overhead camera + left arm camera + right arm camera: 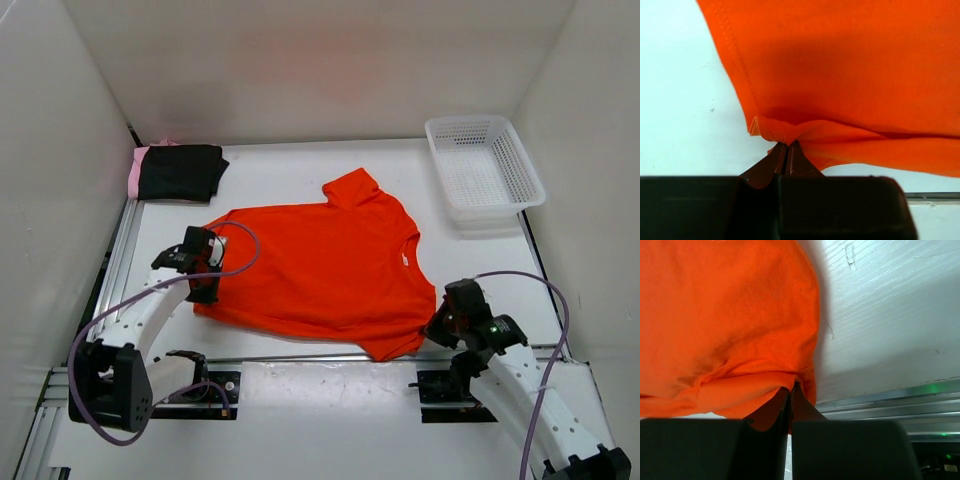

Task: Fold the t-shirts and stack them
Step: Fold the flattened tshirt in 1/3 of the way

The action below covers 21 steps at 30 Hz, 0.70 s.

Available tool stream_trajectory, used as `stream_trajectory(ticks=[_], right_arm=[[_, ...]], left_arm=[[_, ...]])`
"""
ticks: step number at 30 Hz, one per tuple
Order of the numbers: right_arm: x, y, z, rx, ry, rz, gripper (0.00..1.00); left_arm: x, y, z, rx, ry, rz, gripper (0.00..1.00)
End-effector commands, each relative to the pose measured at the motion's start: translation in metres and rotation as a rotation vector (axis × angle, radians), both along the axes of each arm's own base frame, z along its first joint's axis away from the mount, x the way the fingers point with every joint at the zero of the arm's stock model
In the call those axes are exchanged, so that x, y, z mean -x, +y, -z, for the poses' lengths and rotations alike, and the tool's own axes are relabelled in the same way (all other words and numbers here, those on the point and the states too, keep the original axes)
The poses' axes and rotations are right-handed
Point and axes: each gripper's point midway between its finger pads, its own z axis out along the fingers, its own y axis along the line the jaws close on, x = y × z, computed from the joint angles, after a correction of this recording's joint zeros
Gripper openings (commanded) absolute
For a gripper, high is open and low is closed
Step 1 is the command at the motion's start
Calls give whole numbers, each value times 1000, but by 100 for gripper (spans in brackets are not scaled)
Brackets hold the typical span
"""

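So both arms are reaching in from the near edge with their wrists dropped low over the worktop, the left arm bent forward on its side and the right arm angled in toward the middle. The orange-red t-shirt is spread out mostly flat in the centre, lying sideways: collar toward the right, hem toward the left, one sleeve pointing to the back and the other toward the near edge. The left fingers are squeezed shut on the near left corner of the hem, and in the left wrist view the fabric is bunched into a little fold right at the tips, with the stitched hem running up and away from them. The right fingers are pressed together too, pinching the edge of the shirt by the near sleeve, cloth puckered just above the tips and bare worktop to the right of it. Over in the back left corner the black t-shirt sits folded on top of the light pink t-shirt, well apart from both arms. A white mesh basket is at the back right.
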Motion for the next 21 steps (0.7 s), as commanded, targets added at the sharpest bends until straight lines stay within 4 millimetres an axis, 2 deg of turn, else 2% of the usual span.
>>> stream_trajectory(ticks=[1,3,4,6,7,8,11,13,14,20,21], right_arm=[[-25,4,-28,-1,-78,17,0],[-39,5,-35,30,-89,0,0],[-50,9,-50,26,-121,-11,0],[-66,9,-54,73,-122,-30,0],[-79,11,-67,83,-156,-36,0],[-86,14,-64,103,-133,-53,0],[-117,17,-71,139,-150,-89,0],[-131,21,-71,153,-147,-122,0],[-144,18,-69,164,-133,-110,0],[-178,19,-53,188,-71,-154,0],[-186,20,-58,193,-85,-165,0]], left_arm=[[3,10,-8,-46,-41,-16,12],[2,13,-8,-60,-43,-21,12],[2,13,-8,-60,-43,-21,12],[-3,12,-13,-59,-52,-22,12],[-5,12,-12,-51,-45,-28,12],[-10,11,-16,-49,-55,-28,12],[-20,6,-21,-8,-53,-33,12],[-23,2,-21,25,-43,-35,12],[-25,5,-17,24,-31,-50,12],[-30,9,-9,54,-4,-86,12],[-30,12,-9,54,-4,-99,12]])
